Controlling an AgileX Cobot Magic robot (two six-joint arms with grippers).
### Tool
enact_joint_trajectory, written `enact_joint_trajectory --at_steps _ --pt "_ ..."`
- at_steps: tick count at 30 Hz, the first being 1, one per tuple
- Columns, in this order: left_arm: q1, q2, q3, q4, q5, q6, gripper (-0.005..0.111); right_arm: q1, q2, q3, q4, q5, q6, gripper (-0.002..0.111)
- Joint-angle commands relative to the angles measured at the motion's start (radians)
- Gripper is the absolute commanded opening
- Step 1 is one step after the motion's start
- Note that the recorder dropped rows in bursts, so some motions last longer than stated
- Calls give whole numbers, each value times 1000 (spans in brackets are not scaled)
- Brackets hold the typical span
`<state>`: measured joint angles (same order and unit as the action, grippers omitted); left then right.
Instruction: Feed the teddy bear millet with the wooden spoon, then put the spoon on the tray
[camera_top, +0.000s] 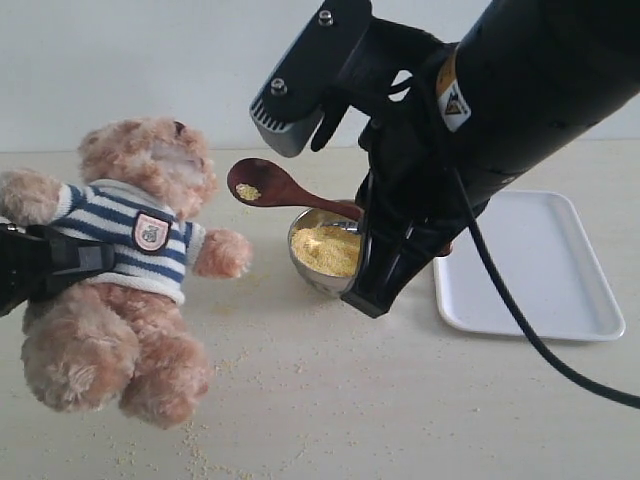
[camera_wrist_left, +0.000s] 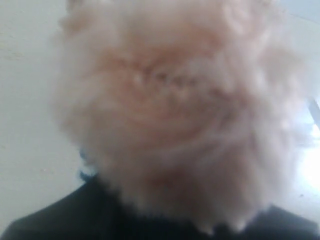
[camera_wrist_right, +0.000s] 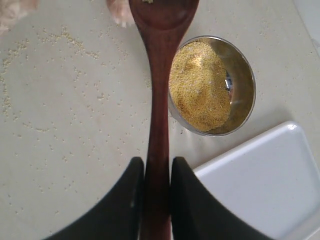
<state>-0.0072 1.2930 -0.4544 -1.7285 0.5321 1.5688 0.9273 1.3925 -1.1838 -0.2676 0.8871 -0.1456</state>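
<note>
Right gripper (camera_wrist_right: 157, 167) clamped on the spoon (camera_wrist_right: 159, 100) handle, jaws tight against the wood on either side. Spoon held roughly level above the table (camera_top: 350, 400), its oval end carrying a small clump of millet (camera_top: 248, 191), just right of the bear (camera_top: 130, 250) face, small gap between. Bear tilted at left, feet toward the near edge. Its striped torso is gripped from the left by the left gripper (camera_top: 35, 268). Steel bowl (camera_top: 305, 268) of millet sits centre, under the spoon handle. Tray (camera_top: 540, 260) lies right of the bowl, near but apart. Stray millet dots the near table.
</note>
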Motion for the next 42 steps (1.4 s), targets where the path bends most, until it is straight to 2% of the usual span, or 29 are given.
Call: enact_joint_trajectory --at_steps 1,5,9,21,30,34,38,42 --pt "32 60 -10 -16 204 37 5 2 -10 -5 1 -25 -2 0" --pt "83 98 -10 -16 368 63 5 2 -10 -5 1 -30 -13 0" --pt "104 118 -6 -16 455 90 5 2 -10 -5 -5 -32 -32 0" --pt "104 152 62 -16 472 125 5 2 16 -5 -107 -86 -45 0" --pt "104 152 70 -16 512 123 5 2 87 -5 -111 -149 -100 0" --pt "104 152 70 -16 514 123 5 2 134 -5 -247 -149 -148 0" --pt "104 152 70 -16 514 123 5 83 156 -5 -516 -156 -149 0" --pt "104 152 70 -16 526 123 5 152 161 -5 -623 -201 -117 0"
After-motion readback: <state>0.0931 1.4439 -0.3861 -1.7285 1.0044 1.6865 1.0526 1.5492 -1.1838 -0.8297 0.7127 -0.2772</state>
